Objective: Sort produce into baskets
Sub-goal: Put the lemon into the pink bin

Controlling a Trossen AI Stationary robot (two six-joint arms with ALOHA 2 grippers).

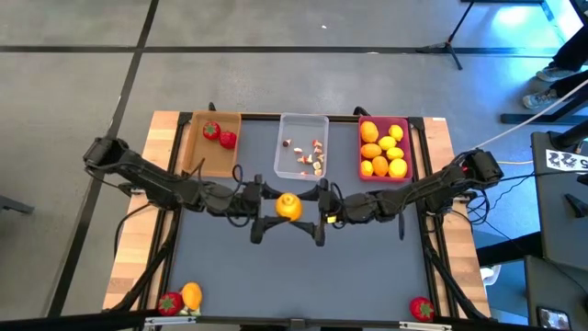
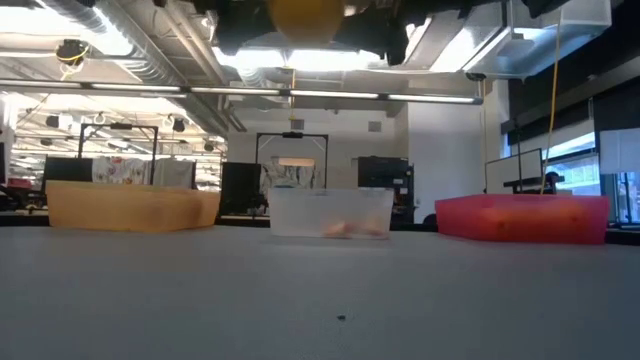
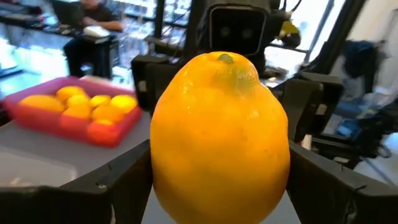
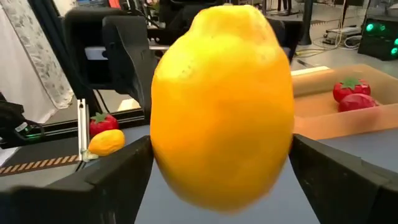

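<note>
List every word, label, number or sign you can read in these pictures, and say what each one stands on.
No text can be read anywhere.
White card with black marks, beside the table: too small to read.
Papers on the far wall: blurred.
Raised yellow fruit and pink basket: no print shows.

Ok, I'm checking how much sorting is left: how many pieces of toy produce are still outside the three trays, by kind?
Yellow-orange rounded toy fruits: 2 (one lifted above mid-table, one at the left front corner)
Red toy strawberries with green tops: 2 (left front corner, right front corner)
Total: 4
</note>
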